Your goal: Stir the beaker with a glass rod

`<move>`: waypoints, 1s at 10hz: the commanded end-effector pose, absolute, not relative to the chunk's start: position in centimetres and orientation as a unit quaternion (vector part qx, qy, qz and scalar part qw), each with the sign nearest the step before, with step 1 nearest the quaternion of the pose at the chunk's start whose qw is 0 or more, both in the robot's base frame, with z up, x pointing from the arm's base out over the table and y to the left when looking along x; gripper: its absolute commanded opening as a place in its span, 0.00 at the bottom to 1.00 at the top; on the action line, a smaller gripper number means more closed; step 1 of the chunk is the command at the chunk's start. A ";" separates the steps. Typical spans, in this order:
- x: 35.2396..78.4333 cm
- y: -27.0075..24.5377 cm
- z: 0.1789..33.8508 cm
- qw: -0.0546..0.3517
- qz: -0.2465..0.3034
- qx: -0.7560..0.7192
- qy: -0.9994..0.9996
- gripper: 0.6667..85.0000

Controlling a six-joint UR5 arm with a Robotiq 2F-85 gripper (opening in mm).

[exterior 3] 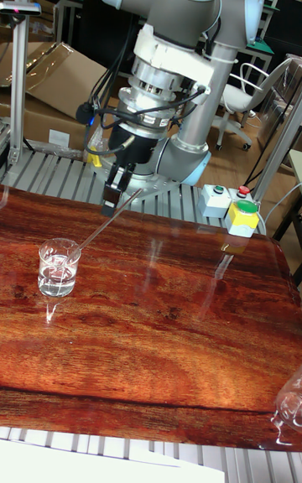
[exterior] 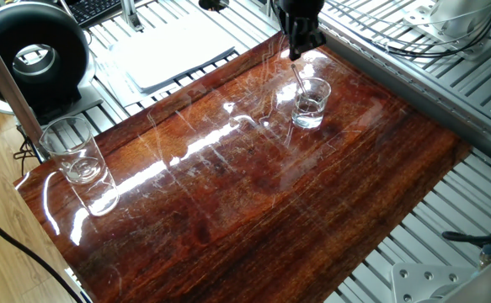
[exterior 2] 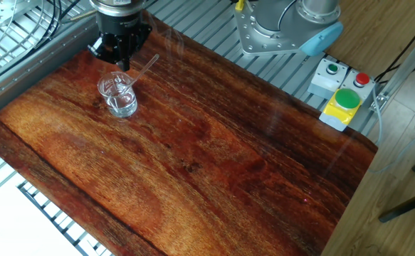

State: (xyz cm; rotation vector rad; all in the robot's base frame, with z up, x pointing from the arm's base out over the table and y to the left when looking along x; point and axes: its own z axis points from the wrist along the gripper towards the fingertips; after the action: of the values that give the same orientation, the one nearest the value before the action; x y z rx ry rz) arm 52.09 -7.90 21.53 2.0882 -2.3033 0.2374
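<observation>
The small clear beaker (exterior: 311,103) (exterior 2: 118,96) (exterior 3: 59,267) stands on the dark wooden board near its far edge, with a little clear liquid in it. The glass rod (exterior: 297,80) (exterior 2: 142,72) (exterior 3: 101,227) leans in it, lower end inside and upper end sticking out over the rim. My gripper (exterior: 294,54) (exterior 2: 125,65) (exterior 3: 108,206) hangs just above and behind the beaker, its tips close to the rod's upper part. No view shows contact with the rod. The fingers look close together, but the gap between them is not clear.
A taller glass tumbler (exterior: 72,150) stands at the board's far corner from the beaker. A box with a green and a red button (exterior 2: 344,99) sits beside the arm's base (exterior 2: 285,28). Slotted aluminium rails surround the board (exterior 2: 214,163).
</observation>
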 end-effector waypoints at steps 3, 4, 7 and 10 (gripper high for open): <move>52.1 -6.6 21.3 -0.012 0.060 0.734 -0.676 0.21; 51.8 -5.8 21.2 -0.018 0.046 0.742 -0.668 0.33; 51.4 -4.4 21.1 -0.033 0.023 0.772 -0.634 0.39; 51.0 -4.7 21.0 -0.026 0.023 0.788 -0.614 0.42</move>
State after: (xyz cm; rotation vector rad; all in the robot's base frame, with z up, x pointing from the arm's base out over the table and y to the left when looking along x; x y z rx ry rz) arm 51.18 -5.13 20.93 2.4577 -2.0171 0.0955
